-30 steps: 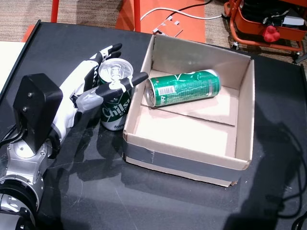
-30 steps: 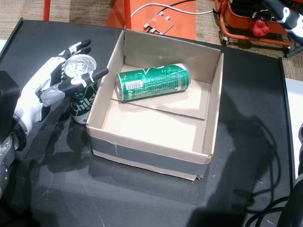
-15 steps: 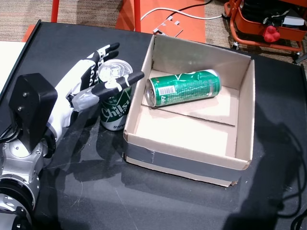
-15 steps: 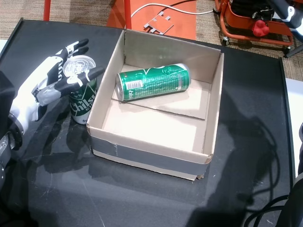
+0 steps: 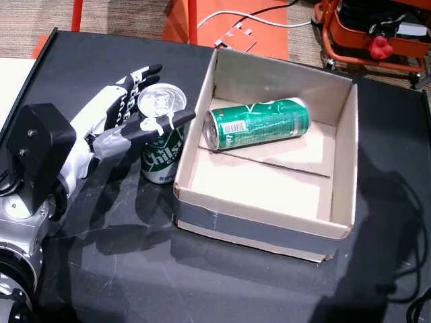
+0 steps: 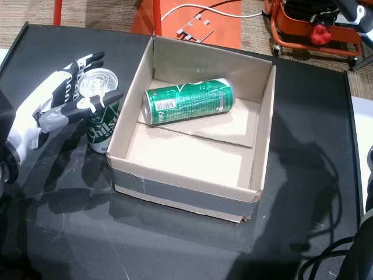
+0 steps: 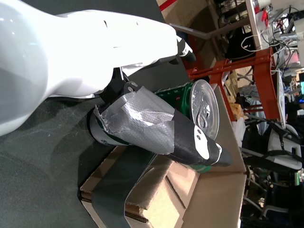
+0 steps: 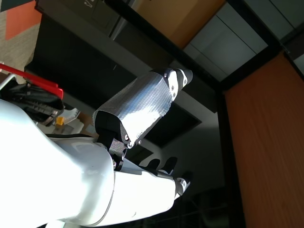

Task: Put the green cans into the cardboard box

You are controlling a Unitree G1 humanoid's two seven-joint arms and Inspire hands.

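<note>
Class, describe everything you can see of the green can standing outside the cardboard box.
The standing can is green with white lettering and a silver top whose pull tab looks unopened. It looks like metal. It stands upright on the black table, close beside the left wall of the cardboard box. The left hand is open around it, thumb across its front near the rim, fingers spread behind. Whether they touch it is unclear.

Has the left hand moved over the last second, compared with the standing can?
Yes. The left hand has drawn back slightly toward the table's left edge, away from the cardboard box; its thumb lies across the upright green can, fingers open.
</note>
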